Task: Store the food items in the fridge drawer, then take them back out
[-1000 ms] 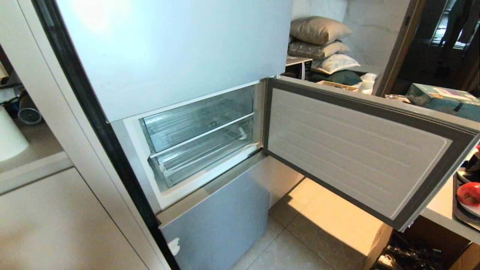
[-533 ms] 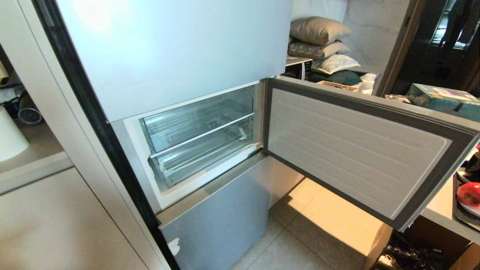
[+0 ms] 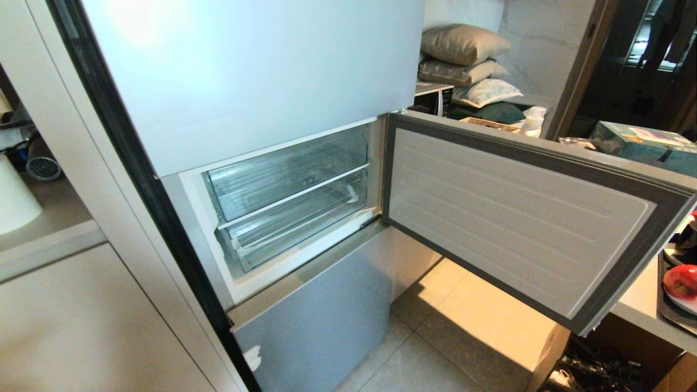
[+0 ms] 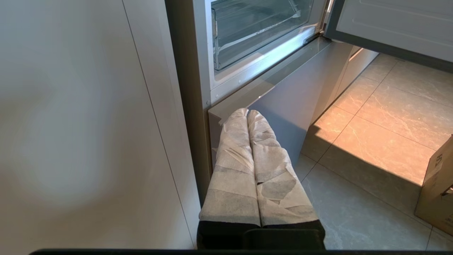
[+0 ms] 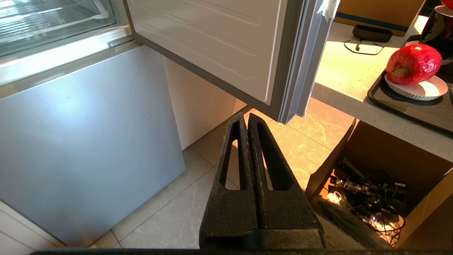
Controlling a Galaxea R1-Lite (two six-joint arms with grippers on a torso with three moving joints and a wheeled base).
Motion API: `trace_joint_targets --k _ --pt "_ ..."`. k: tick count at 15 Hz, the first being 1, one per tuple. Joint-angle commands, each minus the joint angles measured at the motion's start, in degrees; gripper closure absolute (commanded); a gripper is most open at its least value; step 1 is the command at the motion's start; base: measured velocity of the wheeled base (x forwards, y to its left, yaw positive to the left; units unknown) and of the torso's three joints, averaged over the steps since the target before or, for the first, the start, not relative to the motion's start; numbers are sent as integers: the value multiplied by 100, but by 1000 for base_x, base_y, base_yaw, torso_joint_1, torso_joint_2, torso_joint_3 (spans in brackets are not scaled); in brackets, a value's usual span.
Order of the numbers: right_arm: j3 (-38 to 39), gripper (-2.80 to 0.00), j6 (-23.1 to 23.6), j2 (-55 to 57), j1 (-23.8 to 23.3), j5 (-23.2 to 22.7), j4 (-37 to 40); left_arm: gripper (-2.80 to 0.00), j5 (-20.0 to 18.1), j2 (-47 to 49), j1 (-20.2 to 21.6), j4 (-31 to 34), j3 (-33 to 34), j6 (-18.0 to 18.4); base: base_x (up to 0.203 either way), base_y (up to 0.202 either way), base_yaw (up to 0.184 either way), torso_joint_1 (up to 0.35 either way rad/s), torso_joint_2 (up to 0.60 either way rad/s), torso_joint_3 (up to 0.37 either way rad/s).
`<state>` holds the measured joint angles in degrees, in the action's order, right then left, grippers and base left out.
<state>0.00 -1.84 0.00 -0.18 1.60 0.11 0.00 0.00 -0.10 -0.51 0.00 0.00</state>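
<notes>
One red food item (image 3: 680, 280) (image 5: 413, 63) lies on a white plate on a dark tray, on the counter at the far right. The fridge's middle compartment stands open with two clear drawers pushed in. The lower one is the fridge drawer (image 3: 294, 228) and looks empty; the upper one (image 3: 283, 174) bears small lettering. My left gripper (image 4: 247, 112), wrapped in white tape, hangs shut and empty low beside the fridge's left edge. My right gripper (image 5: 245, 117), black, hangs shut and empty over the floor under the open door. Neither arm shows in the head view.
The open fridge door (image 3: 517, 218) swings out to the right, between the compartment and the counter (image 3: 642, 305). A cardboard box of cables (image 5: 371, 191) sits under the counter. A white cabinet wall (image 3: 81, 326) flanks the fridge on the left. Tiled floor (image 3: 435, 348) lies below.
</notes>
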Motion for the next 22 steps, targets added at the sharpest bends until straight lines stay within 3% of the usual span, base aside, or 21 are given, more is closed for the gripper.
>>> trace_joint_targets --k 1,4,13,15,17,20,22 --pt "0 0 9 3 1 -1 -2 0 0 0 1 -2 9 0 0 0 0 0 0 0" --pt "0 0 9 7 1 -1 -2 0 0 0 1 -2 9 0 0 0 0 0 0 0" --pt "-28 0 -31 0 1 19 14 0 0 0 1 -2 9 0 -153 0 1 1 2 2" --pt "-453 0 -159 100 1 180 104 0 0 0 1 -2 9 0 0 0 0 0 0 0" --pt "-1057 0 -590 765 1 373 318 0 0 0 1 -2 9 0 0 0 0 0 0 0" --pt "-2092 0 -1960 2475 2 505 462 0 0 0 1 -2 9 0 0 0 0 0 0 0" --pt "-2444 0 -2561 3392 -240 428 230 0 0 -9 1 -2 9 0 0 0 0 0 0 0"
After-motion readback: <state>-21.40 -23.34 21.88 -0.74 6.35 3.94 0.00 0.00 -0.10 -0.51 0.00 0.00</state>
